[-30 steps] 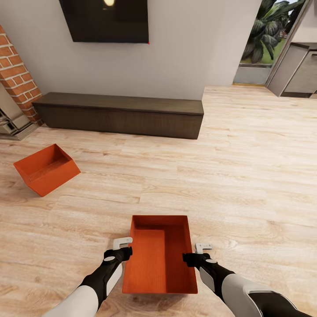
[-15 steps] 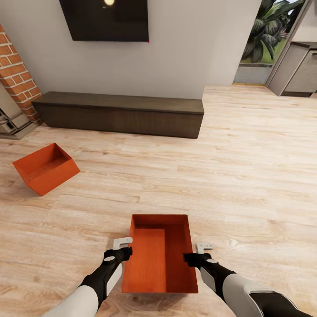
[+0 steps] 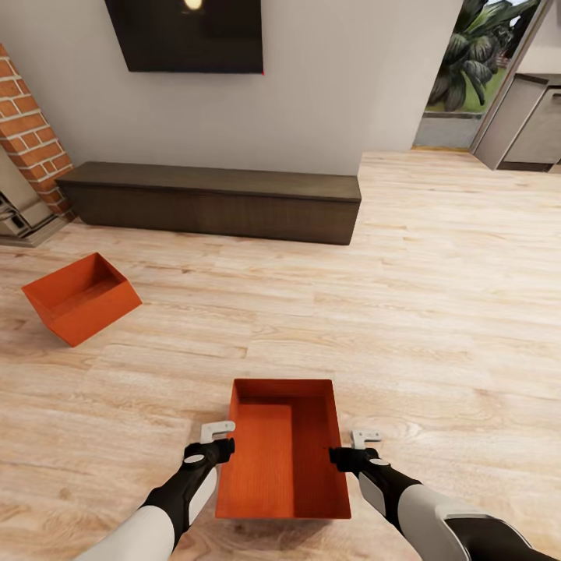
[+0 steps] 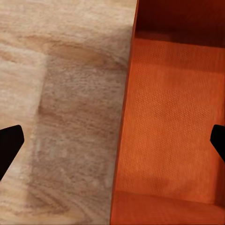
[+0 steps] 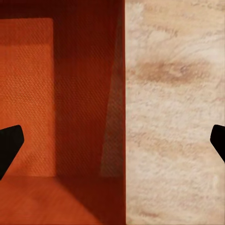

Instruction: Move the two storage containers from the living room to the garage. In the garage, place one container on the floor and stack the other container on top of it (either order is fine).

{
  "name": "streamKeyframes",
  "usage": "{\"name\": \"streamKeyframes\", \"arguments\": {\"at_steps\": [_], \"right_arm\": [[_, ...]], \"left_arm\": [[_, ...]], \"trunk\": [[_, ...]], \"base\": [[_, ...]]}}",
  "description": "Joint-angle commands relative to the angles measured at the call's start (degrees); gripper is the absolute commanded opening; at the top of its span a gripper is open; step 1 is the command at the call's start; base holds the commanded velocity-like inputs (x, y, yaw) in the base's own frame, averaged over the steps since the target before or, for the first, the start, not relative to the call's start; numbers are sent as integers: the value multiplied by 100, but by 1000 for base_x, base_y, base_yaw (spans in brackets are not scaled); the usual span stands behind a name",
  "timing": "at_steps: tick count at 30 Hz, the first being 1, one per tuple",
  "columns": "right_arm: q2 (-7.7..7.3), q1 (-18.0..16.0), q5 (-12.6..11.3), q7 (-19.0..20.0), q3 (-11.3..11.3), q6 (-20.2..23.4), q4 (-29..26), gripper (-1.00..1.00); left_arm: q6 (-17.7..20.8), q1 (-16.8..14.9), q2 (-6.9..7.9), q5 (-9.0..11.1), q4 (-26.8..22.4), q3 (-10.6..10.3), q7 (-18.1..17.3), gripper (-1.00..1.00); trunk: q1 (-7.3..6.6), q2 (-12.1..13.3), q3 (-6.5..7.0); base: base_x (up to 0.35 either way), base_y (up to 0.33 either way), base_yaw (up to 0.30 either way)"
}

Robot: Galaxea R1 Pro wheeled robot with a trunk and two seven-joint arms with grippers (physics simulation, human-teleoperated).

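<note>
Storage container [image 3: 282, 452] at six o'clock on the wood floor [image 3: 436, 312] looks light, stiff and smooth-walled; its long rims suit gripping. Left pincer [image 3: 220, 439] and right pincer [image 3: 352, 447], both released, straddle those rims, while the second container [image 3: 79, 298] sits tilted at ten o'clock.

Both arms reach forward and down from the bottom of the head view, white at the forearm and black toward the wrist, roughly level with each other and angled slightly inward. The left gripper [image 3: 222, 438] has its jaws spread wide, a light-grey bracket just ahead of them pointing inward to the container, and in the left wrist view its two dark fingertips [image 4: 9, 147] sit at opposite edges. The right gripper [image 3: 354, 446] is spread just as wide, its dark fingertips [image 5: 9, 147] far apart in the right wrist view.
</note>
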Motion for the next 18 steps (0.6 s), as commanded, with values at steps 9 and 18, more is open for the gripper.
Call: {"name": "streamKeyframes", "arguments": {"at_steps": [9, 18], "right_arm": [[-4, -4, -1, -16, -13, -27, 6, 100], [-4, -4, -4, -16, -13, 8, 6, 100]], "left_arm": [[37, 0, -4, 9, 23, 18, 11, 100], [46, 0, -3, -3, 36, 18, 16, 100]], "trunk": [[198, -364, -166], [395, -725, -327]], "base": [[0, 0, 0], [0, 0, 0]]}}
